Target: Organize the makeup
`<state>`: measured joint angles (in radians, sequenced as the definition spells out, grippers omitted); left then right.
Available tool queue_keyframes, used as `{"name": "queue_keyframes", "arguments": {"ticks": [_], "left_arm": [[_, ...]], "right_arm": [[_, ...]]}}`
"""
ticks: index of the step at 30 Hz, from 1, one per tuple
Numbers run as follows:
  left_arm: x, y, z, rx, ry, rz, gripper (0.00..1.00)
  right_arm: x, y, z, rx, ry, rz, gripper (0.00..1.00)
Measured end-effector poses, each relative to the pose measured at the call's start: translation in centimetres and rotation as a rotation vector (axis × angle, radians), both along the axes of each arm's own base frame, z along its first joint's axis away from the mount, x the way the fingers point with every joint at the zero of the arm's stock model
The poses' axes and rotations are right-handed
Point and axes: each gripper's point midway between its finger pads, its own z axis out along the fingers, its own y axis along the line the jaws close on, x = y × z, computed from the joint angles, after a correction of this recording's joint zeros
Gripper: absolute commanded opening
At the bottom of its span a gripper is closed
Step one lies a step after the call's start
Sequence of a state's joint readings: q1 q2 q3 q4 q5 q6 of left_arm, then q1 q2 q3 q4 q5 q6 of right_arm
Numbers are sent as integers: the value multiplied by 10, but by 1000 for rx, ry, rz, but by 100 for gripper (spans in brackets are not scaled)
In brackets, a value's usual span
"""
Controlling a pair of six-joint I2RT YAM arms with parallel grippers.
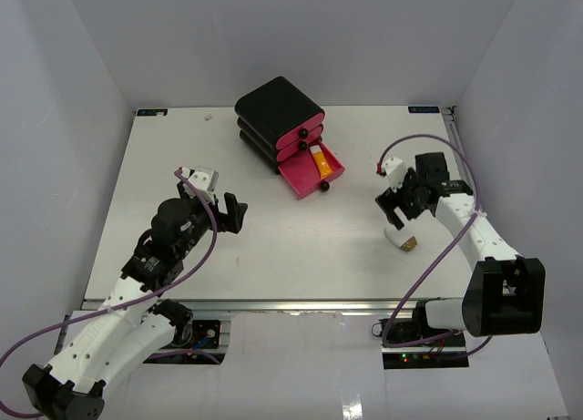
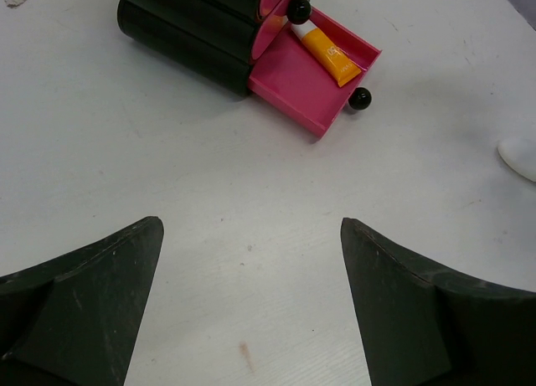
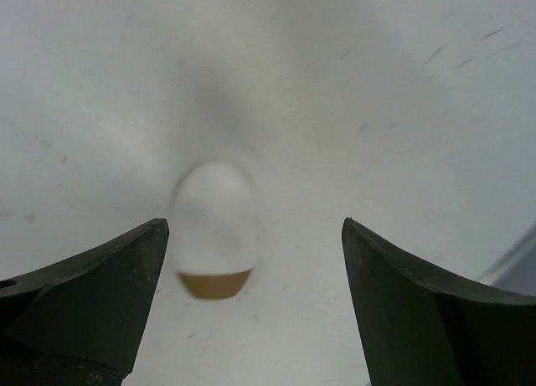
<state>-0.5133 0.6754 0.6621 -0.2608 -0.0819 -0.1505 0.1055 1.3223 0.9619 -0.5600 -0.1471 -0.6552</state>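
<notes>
With right gripper (image 3: 255,227) and left gripper (image 2: 251,227) wide, centre the right over the white oval tube (image 3: 213,218) well right of the open pink drawer (image 1: 296,176), lower, close gently.

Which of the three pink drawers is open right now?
The bottom drawer: it is pulled out onto the table with the orange tube lying inside, while the upper two drawers sit shut in the black box.

The bench (image 1: 273,256) has a matte white top with faint scuff marks; a metal rail (image 1: 301,305) runs along its near edge. Plain pale panels enclose it: rear wall (image 1: 291,37), left wall (image 1: 55,147), right wall (image 1: 528,110). Lighting is diffuse, with soft shadows.
</notes>
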Motion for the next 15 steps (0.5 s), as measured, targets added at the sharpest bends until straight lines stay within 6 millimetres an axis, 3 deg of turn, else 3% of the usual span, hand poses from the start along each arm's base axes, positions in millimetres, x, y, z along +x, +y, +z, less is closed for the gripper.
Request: {"name": "queue_keyframes", "arguments": {"ticks": [3,5,15], "left_arm": [[-1,-1,0,-2,1,-8,98],[-1,-2,0,-3,1,-11,98],[-1,-2,0,-5,3,-11,98]], "right_arm": [[-52,-3,-38,-8,181,2,90],[-65,-7,-46,-8,230,-25,90],[-69,-13,-67,2,267,-135,90]]}}
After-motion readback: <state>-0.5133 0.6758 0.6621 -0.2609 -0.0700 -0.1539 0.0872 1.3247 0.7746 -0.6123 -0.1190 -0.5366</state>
